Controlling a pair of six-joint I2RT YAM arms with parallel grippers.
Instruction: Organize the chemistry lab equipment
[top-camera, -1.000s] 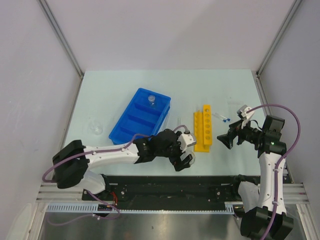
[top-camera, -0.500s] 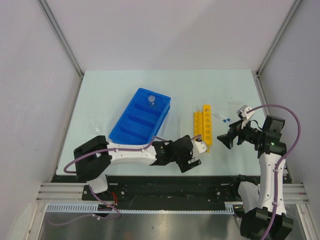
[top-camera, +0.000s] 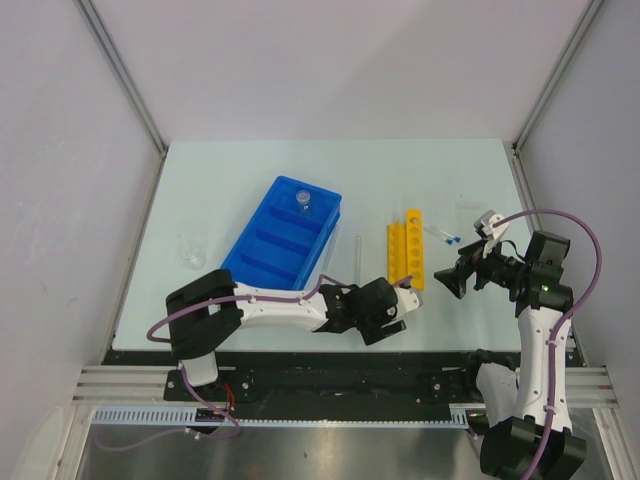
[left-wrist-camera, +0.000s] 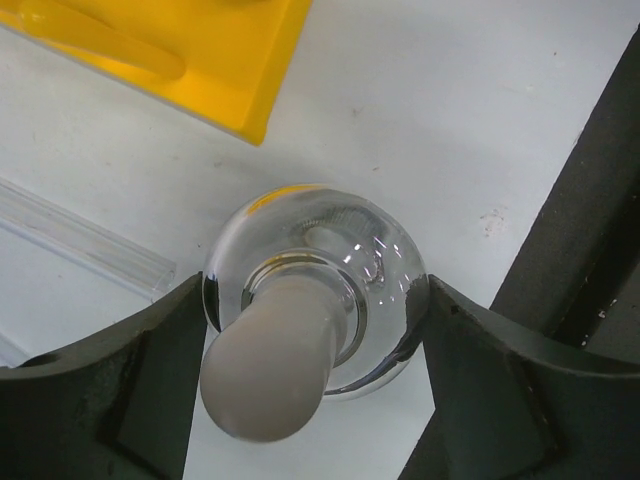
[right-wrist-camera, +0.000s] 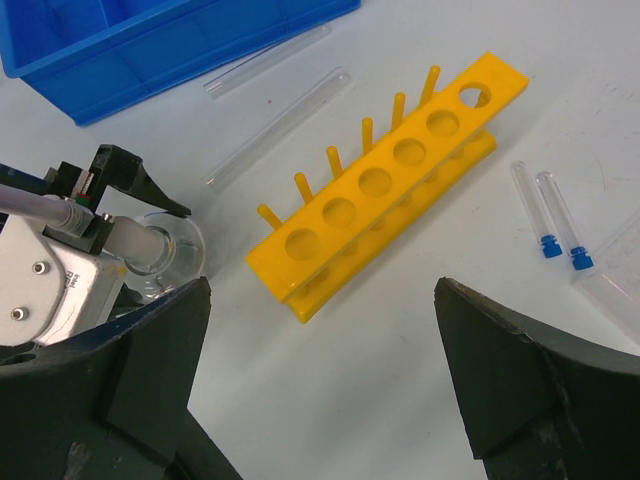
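Left gripper (left-wrist-camera: 315, 310) closed across the bulb of a small round glass flask (left-wrist-camera: 330, 250); fingers (left-wrist-camera: 150, 380) pressed against the glass, one each side; neck pointing up at the wrist cam. Looks to be sitting on the table (top-camera: 250, 170), just off the near corner of the yellow tube rack (right-wrist-camera: 385, 180), near the front edge; can't tell 100% whether lifted or not.

Right gripper (right-wrist-camera: 330, 370) spread wide, nothing between the jaws; hovering just right of the rack, approx level w/ its near end.

Rack lying flat w/ a row of six holes and a row of pegs along one side. Two thin clear tubes (right-wrist-camera: 280, 125) loose on the table btw rack and blue compartmented tray (top-camera: 240, 262); roughly parallel, not touching each other. Two tiny blue-tipped droppers (right-wrist-camera: 545, 215) side by side on the other side of the rack; clear flat slide (right-wrist-camera: 610, 268) just beyond them, cut off by the frame edge, so hard to make out.

Second flask (top-camera: 303, 200) standing in the far-end compartment of the tray; third flask (top-camera: 190, 256) on the table left of the tray, well apart from everything else.
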